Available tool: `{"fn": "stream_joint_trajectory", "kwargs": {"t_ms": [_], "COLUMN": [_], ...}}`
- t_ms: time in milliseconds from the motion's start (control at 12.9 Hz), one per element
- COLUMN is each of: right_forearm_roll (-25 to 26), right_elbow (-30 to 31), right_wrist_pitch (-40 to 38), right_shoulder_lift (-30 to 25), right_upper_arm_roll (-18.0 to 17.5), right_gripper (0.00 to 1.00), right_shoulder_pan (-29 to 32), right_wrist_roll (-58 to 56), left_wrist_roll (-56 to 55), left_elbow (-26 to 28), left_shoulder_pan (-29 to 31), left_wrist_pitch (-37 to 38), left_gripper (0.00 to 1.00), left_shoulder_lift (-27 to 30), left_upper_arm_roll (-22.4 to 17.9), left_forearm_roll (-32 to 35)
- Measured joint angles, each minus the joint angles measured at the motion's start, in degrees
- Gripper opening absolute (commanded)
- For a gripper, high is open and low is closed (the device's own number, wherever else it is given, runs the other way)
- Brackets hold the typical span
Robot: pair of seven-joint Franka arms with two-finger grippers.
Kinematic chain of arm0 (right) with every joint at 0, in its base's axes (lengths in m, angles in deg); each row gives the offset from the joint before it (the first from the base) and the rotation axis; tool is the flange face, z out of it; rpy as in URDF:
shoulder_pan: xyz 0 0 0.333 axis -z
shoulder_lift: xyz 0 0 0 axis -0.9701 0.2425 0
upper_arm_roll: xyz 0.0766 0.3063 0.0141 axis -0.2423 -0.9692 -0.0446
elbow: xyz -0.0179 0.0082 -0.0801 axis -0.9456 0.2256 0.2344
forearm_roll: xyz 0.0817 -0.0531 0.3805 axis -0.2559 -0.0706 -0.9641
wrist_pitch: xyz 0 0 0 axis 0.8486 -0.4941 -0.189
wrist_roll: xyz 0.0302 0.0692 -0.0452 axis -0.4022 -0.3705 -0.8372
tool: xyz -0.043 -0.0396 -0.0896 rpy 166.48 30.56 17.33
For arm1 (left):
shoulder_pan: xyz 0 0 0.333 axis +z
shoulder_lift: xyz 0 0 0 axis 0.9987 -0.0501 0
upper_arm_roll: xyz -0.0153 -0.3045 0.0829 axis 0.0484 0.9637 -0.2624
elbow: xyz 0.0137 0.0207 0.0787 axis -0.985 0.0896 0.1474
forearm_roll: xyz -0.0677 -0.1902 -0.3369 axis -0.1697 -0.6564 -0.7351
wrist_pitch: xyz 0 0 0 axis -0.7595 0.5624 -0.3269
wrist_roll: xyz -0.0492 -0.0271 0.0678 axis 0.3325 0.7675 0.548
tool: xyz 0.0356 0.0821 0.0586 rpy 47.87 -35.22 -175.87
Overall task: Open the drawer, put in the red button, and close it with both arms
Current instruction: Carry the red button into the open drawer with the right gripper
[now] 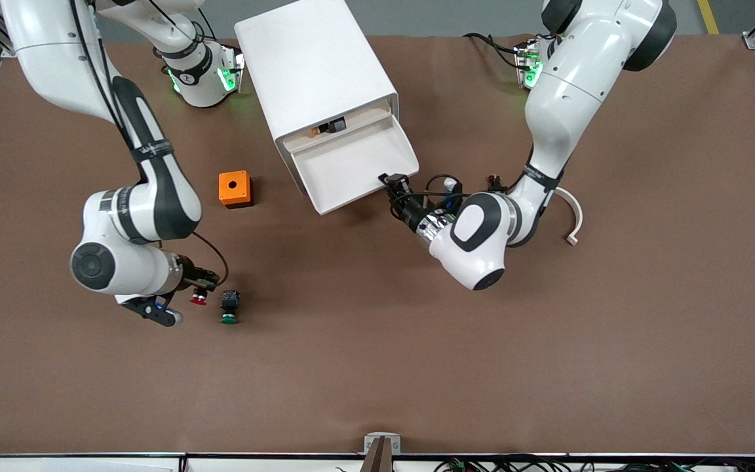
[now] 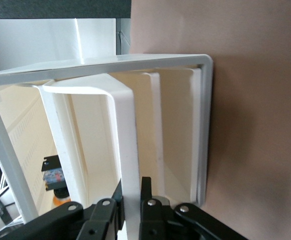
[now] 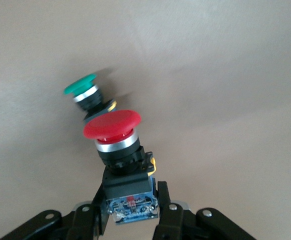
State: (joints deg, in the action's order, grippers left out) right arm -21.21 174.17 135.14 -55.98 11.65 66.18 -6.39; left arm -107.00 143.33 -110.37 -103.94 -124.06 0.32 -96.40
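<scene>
The shallow white tray drawer with the pale beige front point(image 1: 358, 172) stands pulled out of the white rounded-edge box cabinet point(image 1: 315, 69), toward the front camera. Small objects, one orange and one dark, show in the cabinet opening above the tray.

The left tool point(image 1: 394, 181) is at the corner of the drawer front toward the left arm's end of the table. In the left wrist view, its fingers point(image 2: 146, 192) are pressed together on the curved white handle strip point(image 2: 128, 160) of the drawer front.

The right tool point(image 1: 202, 288) is low over the brown table point(image 1: 417, 367), nearer to the front camera than the small orange box with a round hole point(image 1: 234, 189). Its fingers point(image 3: 161, 200) pinch the black blocky body of the small push button with the round red cap point(image 3: 116, 145); the cap points away from the tool.

The same-shaped button with the green cap point(image 1: 229, 308) lies on the table just beside the held red button, apart from it.

A curved white strip point(image 1: 573, 219) lies on the table beside the left arm, toward that arm's end of the table.
</scene>
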Motion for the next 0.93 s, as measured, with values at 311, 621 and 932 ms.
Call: {"fn": "stream_joint_trajectory", "kwargs": {"t_ms": [311,621,932], "right_forearm_roll": [0.0,-1.5,-7.7], "right_elbow": [-0.5,-1.3,-1.4], "right_wrist_pitch": [-0.6,-1.9,-5.2], "right_shoulder_lift": [-1.5,-2.3,-5.9], "right_upper_arm_roll": [-0.1,-0.1,-0.1], "right_gripper": [0.03,0.03,0.03], "right_shoulder_pan": [-6.7,-11.0,-14.5], "right_wrist_roll": [15.5,25.0,35.2], "left_wrist_roll": [3.2,3.4,9.0], "left_elbow": [-1.1,-4.2,-6.3], "left_shoulder_pan": [2.5,5.8,12.7], "left_wrist_pitch": [1.3,4.4,7.4], "left_gripper": [0.99,0.99,0.99], "left_shoulder_lift": [0.0,0.7,3.4], "left_upper_arm_roll": [0.0,0.0,0.2], "left_forearm_roll": [0.7,9.9,25.4]}}
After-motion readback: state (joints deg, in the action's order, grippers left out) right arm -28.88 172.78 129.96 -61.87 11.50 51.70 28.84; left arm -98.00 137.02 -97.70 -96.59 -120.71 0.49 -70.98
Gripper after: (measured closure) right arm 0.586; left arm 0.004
